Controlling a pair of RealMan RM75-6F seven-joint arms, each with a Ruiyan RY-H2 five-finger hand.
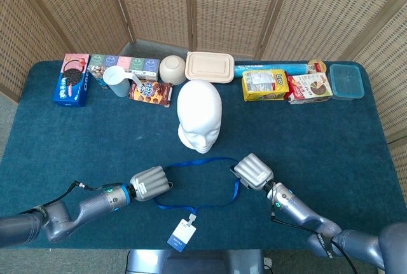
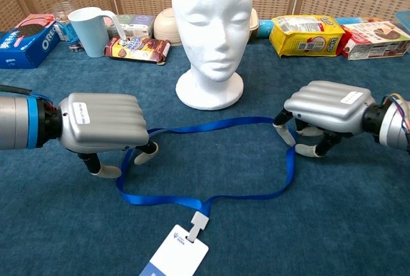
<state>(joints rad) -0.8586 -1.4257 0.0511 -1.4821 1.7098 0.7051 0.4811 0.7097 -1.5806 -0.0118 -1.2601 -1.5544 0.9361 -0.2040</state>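
Two robot hands sit palm-down over a blue lanyard (image 2: 205,161) that lies in a loop on the desk (image 2: 359,225), one at each end of the loop. The left robot hand (image 2: 106,125) has its fingers curled down over the strap's left bend; fingertips (image 2: 146,152) touch the desk right beside the ribbon, and the strap runs in under the palm. It does not pinch the strap, which lies loose between the parted fingertips. The right robot hand (image 2: 327,106) likewise bends its fingers over the right bend, with a fingertip (image 2: 282,132) against the ribbon, and seems to hold it. Between the two hands, slightly beyond them, stands a white foam head (image 2: 211,32). On the near side, closer to the robot than either hand, the white badge (image 2: 174,255) hangs off the strap's clip and lies flat.

To my eye the step is getting a firm hold on both sides of the loop. Doing it well means pinching the flat ribbon fully between thumb and finger before raising anything, since thin strap slips easily off the cloth. Both hands should then rise level and together, held apart so the loop stays wide, with the badge trailing freely below.
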